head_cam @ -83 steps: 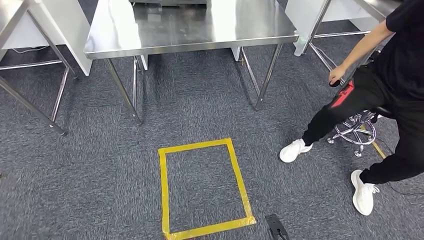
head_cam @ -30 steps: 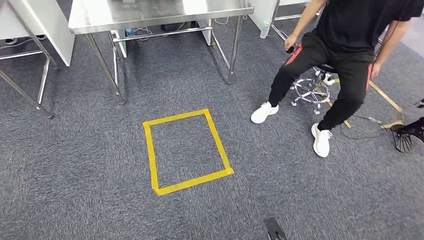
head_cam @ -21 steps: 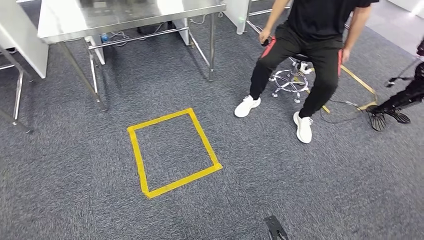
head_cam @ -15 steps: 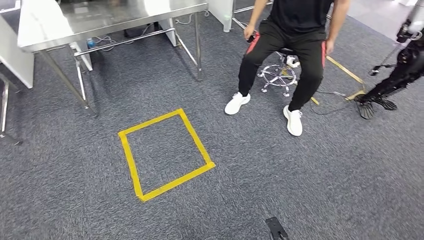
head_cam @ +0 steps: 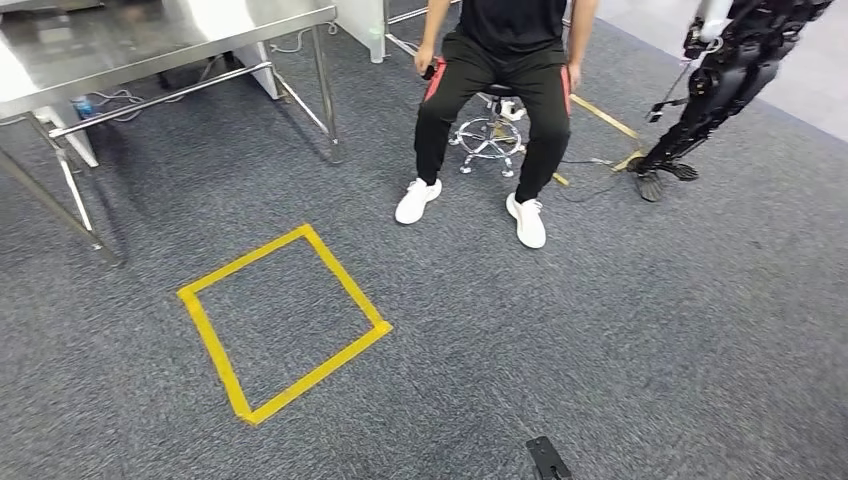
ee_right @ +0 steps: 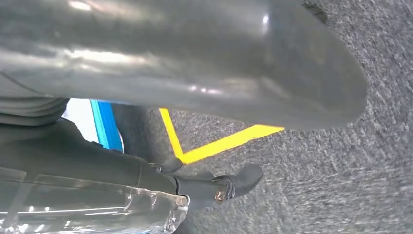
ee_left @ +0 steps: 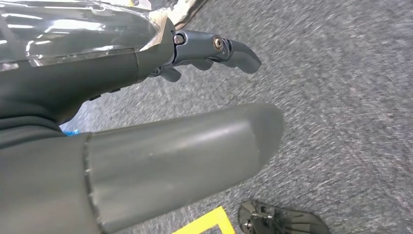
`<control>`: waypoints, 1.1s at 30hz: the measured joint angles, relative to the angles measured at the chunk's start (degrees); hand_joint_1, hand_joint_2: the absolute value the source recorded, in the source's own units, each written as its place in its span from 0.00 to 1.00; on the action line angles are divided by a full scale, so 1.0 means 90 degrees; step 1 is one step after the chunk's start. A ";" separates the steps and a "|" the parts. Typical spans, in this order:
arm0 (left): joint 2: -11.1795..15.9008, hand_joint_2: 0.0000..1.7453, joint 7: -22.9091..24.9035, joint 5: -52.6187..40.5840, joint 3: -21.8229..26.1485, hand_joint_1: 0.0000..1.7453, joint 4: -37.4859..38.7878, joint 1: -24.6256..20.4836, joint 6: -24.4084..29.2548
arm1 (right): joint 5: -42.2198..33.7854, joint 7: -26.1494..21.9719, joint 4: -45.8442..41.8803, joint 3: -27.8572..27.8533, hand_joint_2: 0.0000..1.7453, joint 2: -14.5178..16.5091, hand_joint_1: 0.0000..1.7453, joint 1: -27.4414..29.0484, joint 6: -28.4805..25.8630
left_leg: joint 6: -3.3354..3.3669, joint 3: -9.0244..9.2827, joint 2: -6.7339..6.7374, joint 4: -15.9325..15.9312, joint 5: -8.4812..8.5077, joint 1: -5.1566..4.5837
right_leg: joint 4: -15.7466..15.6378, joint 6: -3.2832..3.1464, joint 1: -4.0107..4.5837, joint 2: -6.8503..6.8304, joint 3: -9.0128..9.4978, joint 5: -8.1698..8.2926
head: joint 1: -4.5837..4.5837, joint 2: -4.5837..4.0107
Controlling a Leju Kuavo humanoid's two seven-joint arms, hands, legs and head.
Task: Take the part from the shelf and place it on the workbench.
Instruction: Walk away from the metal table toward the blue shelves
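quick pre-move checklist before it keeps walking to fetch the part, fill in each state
1. Left hand free to take the part: ok, fingers apart, nothing held.
2. Right hand free: ok, nothing held.
3. Shelf and part located: cannot tell.
4. Seated person out of the path: not ok, close ahead on a stool.
5. Second robot and floor cable: not ok, standing nearby.
6. Yellow tape square unobstructed: ok.

Speckled dark grey carpet (head_cam: 620, 330), yellow tape square (head_cam: 283, 322) near left, silver steel workbench (head_cam: 150, 40) far left, seated person in black top, black trousers with red side stripes (head_cam: 492, 90), white shoes (head_cam: 415, 201), black robot legs (head_cam: 715, 85) far right.
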 joint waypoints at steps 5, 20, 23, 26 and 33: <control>-0.0002 0.00 0.0016 -0.0016 0.0001 0.00 0.0004 0.0026 0.0041 | 0.0022 0.0049 0.0000 0.0001 0.00 -0.0011 0.00 0.0004 0.0012 | 0.0017 -0.0018 0.0487 0.0002 0.0000 -0.0025 | 0.0814 0.0112 -0.0039 -0.0271 -0.0280 -0.0265 | 0.0015 0.0000; -0.0021 0.00 0.0016 -0.0032 0.0000 0.00 0.0008 0.0052 0.0039 | 0.0003 0.0080 0.0000 -0.0002 0.00 0.0001 0.00 0.0029 0.0014 | -0.0293 -0.0641 0.0101 0.1684 -0.0852 0.0000 | -0.0707 -0.0199 -0.0055 0.0023 0.0486 0.0315 | -0.0030 0.0000; -0.0013 0.00 0.0016 -0.0032 -0.0001 0.00 0.0007 0.0061 0.0040 | 0.0003 0.0080 0.0000 -0.0002 0.00 0.0004 0.00 0.0021 0.0015 | -0.0283 -0.0105 -0.0304 0.0528 -0.0263 0.0061 | -0.0603 -0.0151 -0.0052 0.0289 0.0434 0.0305 | -0.0027 0.0000; -0.0012 0.00 0.0017 -0.0032 -0.0001 0.00 0.0010 0.0061 0.0037 | 0.0003 0.0080 0.0001 -0.0002 0.00 0.0004 0.00 0.0006 0.0015 | -0.0230 -0.0015 -0.0502 0.0211 -0.0207 0.0040 | -0.0550 -0.0002 -0.0053 0.0520 0.0279 0.0345 | -0.0022 0.0000; -0.0018 0.00 0.0069 0.0004 0.0001 0.00 0.0010 0.0072 0.0041 | 0.0061 0.0087 0.0002 0.0002 0.00 0.0013 0.00 0.0002 0.0017 | 0.0019 -0.0026 0.0222 0.0110 -0.0104 -0.0012 | 0.1053 0.0034 -0.0020 -0.0192 -0.0609 -0.0270 | 0.0040 0.0000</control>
